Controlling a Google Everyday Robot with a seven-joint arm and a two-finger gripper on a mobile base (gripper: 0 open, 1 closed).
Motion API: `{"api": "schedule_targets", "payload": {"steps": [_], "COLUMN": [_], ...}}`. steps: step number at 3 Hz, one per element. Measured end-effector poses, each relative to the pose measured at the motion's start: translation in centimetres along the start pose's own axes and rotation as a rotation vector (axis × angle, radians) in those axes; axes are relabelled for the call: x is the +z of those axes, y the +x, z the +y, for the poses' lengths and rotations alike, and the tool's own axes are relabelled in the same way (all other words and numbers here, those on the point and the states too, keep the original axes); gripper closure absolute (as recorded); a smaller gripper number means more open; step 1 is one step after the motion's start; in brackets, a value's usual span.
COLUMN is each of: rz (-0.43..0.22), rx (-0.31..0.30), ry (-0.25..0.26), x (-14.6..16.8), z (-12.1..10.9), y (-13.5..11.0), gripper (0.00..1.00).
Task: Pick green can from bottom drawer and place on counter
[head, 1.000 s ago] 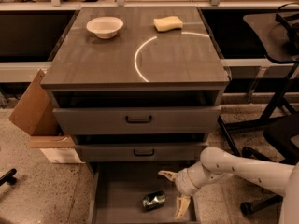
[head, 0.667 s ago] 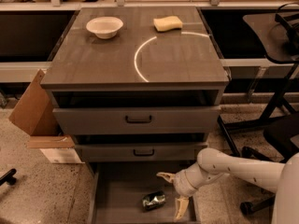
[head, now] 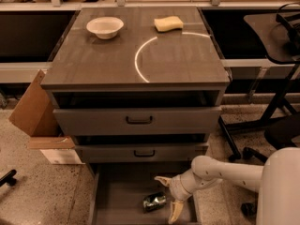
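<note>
The green can point(head: 154, 202) lies on its side on the floor of the open bottom drawer point(head: 117, 205), near its right half. My gripper point(head: 169, 197) is inside the drawer just right of the can, fingers spread, one fingertip point(head: 162, 180) above the can and the other point(head: 174, 213) below and right of it. It holds nothing. The white arm reaches in from the lower right. The counter point(head: 103, 62) with its white arc is above the drawers.
A white bowl point(head: 105, 27) and a yellow sponge point(head: 168, 23) sit at the back of the counter. The two upper drawers point(head: 138, 121) are slightly out. A cardboard box point(head: 35, 111) stands left of the cabinet. A black chair base point(head: 262, 125) is at right.
The gripper has shifted slightly left toward the can. The can has not moved.
</note>
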State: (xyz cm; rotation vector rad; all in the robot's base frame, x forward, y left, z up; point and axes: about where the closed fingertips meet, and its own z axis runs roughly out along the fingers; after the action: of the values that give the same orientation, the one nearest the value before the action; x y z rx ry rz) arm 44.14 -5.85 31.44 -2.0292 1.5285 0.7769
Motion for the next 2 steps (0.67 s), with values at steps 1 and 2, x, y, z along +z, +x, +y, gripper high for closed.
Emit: {"api": "schedule_targets", "payload": {"steps": [1,2], "rz": [-0.027,-0.069], "rx": [-0.007,-0.037], "ry": [0.009,0.053], "x": [1.1,4.3], "z": [-0.7,-4.8], "y": [1.9,6.1], "gripper": [0.00,0.00]}}
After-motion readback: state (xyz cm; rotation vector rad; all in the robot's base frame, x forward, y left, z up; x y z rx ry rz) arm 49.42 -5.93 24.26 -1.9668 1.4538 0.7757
